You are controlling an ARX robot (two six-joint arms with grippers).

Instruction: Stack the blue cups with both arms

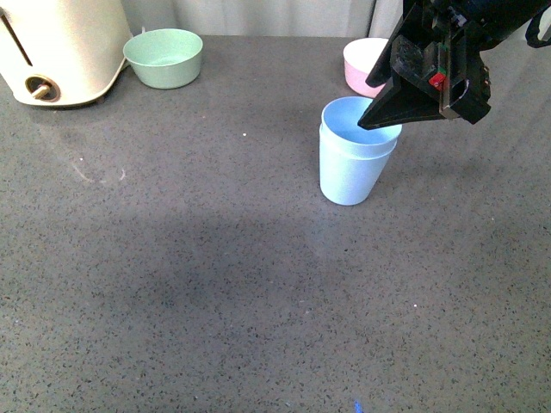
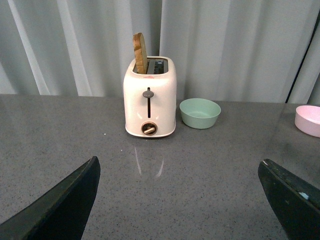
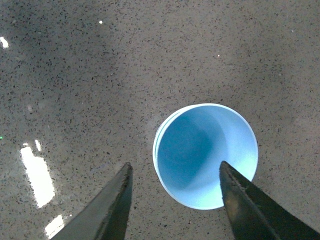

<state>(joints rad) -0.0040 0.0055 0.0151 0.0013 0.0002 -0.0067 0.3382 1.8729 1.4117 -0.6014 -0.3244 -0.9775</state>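
Already, on the grey speckled countertop (image 1: 172,284), well apart from the cream toaster (image 1: 52,47), the blue cups (image 1: 355,159) stand nested, one inside the other. The right gripper (image 3: 175,166) hovers above them, jaws wide, empty. The left gripper (image 2: 178,161) is also wide, empty. Stacking looks done; only withdrawal seems left.

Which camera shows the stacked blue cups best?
The front view: both blue cups show side-on, one nested inside the other, below the right claw. The right wrist view looks straight down into them, showing only rims. The left wrist view misses them.
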